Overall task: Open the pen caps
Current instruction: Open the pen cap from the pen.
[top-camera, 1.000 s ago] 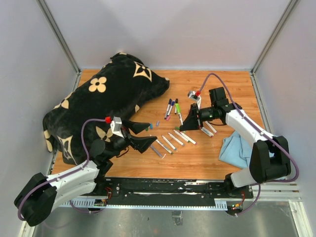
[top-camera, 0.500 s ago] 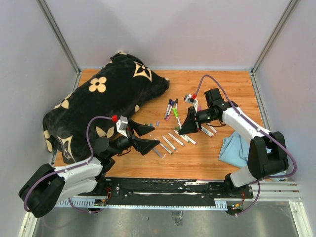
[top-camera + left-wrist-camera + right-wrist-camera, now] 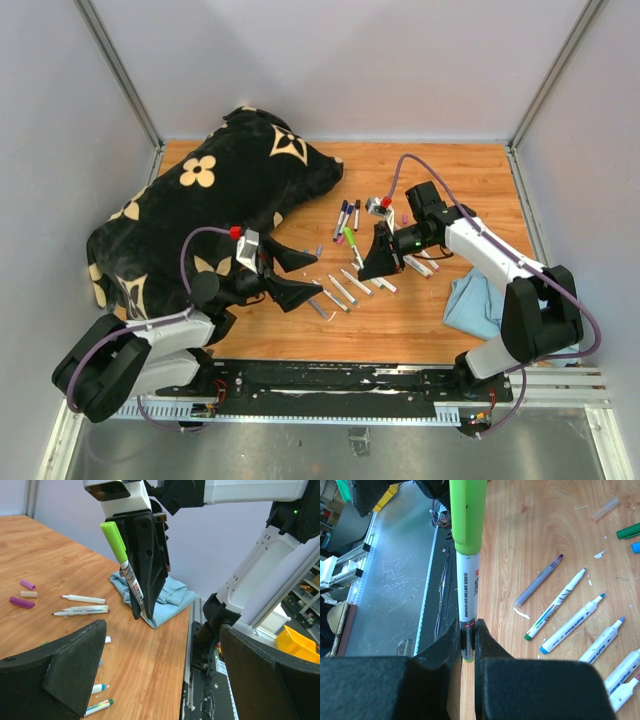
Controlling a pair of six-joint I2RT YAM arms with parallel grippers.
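Green pen cap tops the marker clamped in the right hand.

Lab cell: grey panel walls, aluminium frame

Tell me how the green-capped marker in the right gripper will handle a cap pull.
The green-capped marker looks stiff and light. The right gripper pinches only its tail end, so it may pivot or slip. Being round, it would likely roll if dropped.
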